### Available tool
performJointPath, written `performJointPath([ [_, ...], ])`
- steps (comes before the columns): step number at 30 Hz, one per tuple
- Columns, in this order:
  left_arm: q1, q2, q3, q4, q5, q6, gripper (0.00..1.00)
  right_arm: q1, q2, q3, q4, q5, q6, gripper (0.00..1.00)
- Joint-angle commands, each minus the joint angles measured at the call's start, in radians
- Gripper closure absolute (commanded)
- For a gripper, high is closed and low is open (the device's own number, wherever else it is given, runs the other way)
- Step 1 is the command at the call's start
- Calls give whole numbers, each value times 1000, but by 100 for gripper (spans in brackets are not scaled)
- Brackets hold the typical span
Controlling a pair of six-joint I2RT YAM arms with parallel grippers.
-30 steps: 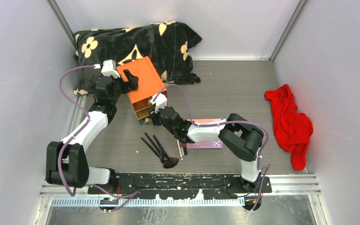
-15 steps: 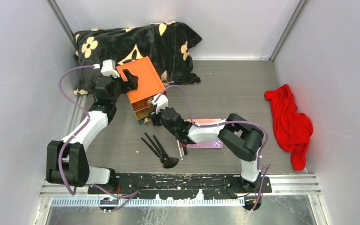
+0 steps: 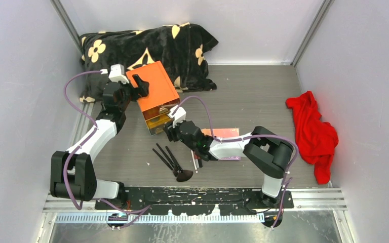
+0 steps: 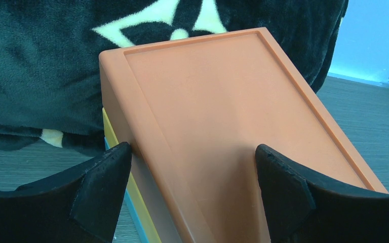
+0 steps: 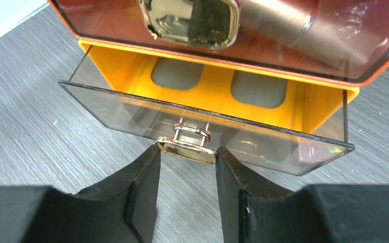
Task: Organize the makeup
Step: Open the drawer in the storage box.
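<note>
We see the thin black-handled brushes (image 3: 166, 157) lying on the grey worktop (image 3: 253, 96) before the orange plastic box (image 3: 154, 87), their long axes diagonal, the fluffy brown head (image 3: 184, 175) toward the arm bases. The flat shiny pink rectangular palette (image 3: 227, 132) lies crosswise, partly under the right arm. The right claw (image 5: 186, 156), narrow, grips the gold handle (image 5: 186, 150) of the half-out clear lower drawer (image 5: 131, 109). The upper drawer (image 5: 106, 17) holds a metallic tube (image 5: 283, 23). The left claw (image 4: 192, 162) is wide, its fingers (image 4: 101, 187) against the box lid.

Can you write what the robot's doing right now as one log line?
left gripper: open over orange box | right gripper: shut on handle | drawer: partly out | brushes: on table
</note>
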Motion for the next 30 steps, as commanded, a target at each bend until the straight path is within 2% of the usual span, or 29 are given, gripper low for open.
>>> performJointPath([
  [1, 13, 68, -49, -238, -43, 75, 11, 9, -83, -35, 28, 48, 28, 75],
  [30, 12, 60, -65, -235, -48, 85, 12, 132, -312, -290, 13, 153, 24, 75],
])
